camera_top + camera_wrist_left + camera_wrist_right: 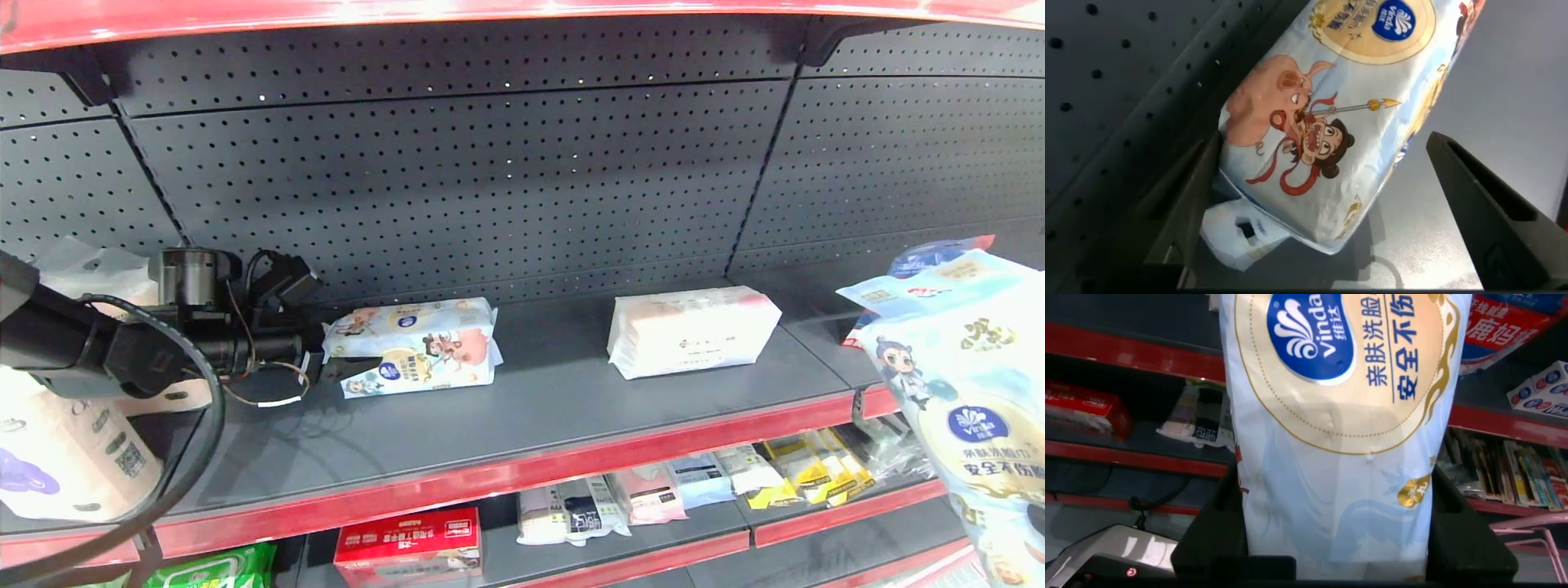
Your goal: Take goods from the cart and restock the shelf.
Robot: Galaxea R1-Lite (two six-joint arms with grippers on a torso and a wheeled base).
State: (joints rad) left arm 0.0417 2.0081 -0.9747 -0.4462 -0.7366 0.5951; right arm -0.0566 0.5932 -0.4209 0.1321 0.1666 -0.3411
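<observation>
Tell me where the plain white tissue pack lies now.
In the head view the plain white tissue pack lies on the grey shelf, right of centre, apart from the cartoon pack on its left.

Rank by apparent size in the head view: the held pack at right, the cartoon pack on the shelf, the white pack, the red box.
1. held pack, though nearest the camera.
2. cartoon pack and white pack, alike.
3. red box, smallest.
</observation>
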